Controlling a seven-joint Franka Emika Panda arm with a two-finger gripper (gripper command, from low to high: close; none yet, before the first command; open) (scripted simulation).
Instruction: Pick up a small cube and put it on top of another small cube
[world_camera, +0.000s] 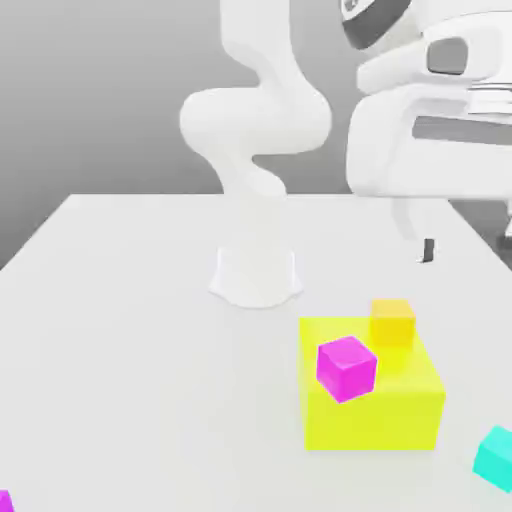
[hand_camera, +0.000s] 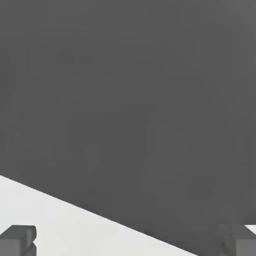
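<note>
1. gripper (hand_camera: 128, 242) open wide and empty, fingertips (hand_camera: 17, 239) set far apart in the hand view, with bare table (hand_camera: 75, 232) and grey backdrop between them.
2. seen in the exterior view as a white hand high at the upper right, one dark fingertip (world_camera: 427, 250) hanging well above the table (world_camera: 120, 330).
3. cyan cube (world_camera: 495, 457) resting on the table at the near right edge of the exterior view, partly cut off by the frame.
4. key relation: cyan cube lies nearer to the camera than the gripper, far below it and slightly to the right; so a move toward the near side, then a long descent, seems called for.
5. yellow block (world_camera: 370, 405) sits just left of the cyan cube, apart from it, carrying a magenta cube (world_camera: 346, 368) and an orange cube (world_camera: 393, 322) on top.
6. no long axis on a cube, so squaring the fingers to two flat faces matters more than heading.
7. likely risk: brushing the yellow block during descent, given how near it stands to the cyan cube.
8. grasp not yet begun.
</note>
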